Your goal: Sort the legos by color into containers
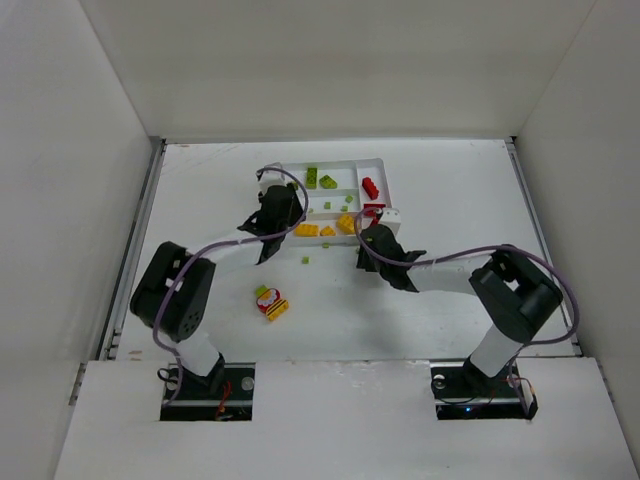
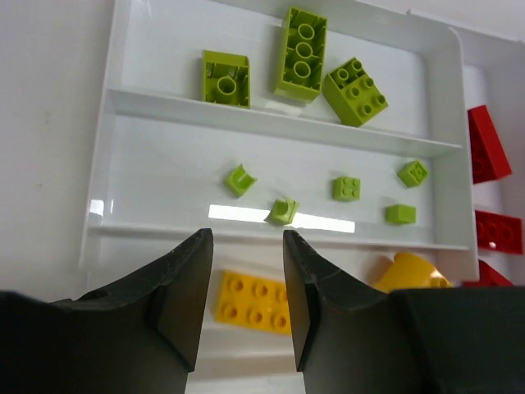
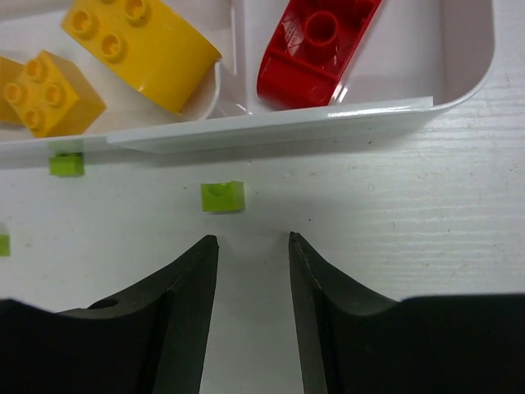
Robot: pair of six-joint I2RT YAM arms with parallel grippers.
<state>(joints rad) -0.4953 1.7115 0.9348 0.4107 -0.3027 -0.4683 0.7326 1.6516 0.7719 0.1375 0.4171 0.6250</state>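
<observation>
Right wrist view: the right gripper (image 3: 253,242) hangs with its jaws a little apart and nothing between them. It is lined up on a tiny lime brick (image 3: 223,196) that lies on the table (image 3: 394,213) just outside the near wall of the tray (image 3: 287,123).

This brick looks stiff, smooth and very light, so I judge it likely to skid or flip if nudged. The fingers should straddle it and close squarely on two opposite flat sides, low against the table.

The left gripper (image 2: 246,238) is likewise parted and empty, over the near slot above a flat yellow plate (image 2: 250,300).

**In the tray**
- Far slot: three large lime bricks (image 2: 301,54).
- Middle slot: five tiny lime pieces (image 2: 345,188).
- Near slot: at least two yellow ones, partly hidden by the fingers.
- Crosswise slot at the tray's right edge: three red bricks (image 2: 484,144).

**Loose on the table**
- Three tiny lime bits lie along the tray's near wall, one of them cut off by the frame.
- One mixed clump (image 1: 270,301) of red, yellow and green lies towards the table's near left. It probably needs both grippers to pull it apart.
</observation>
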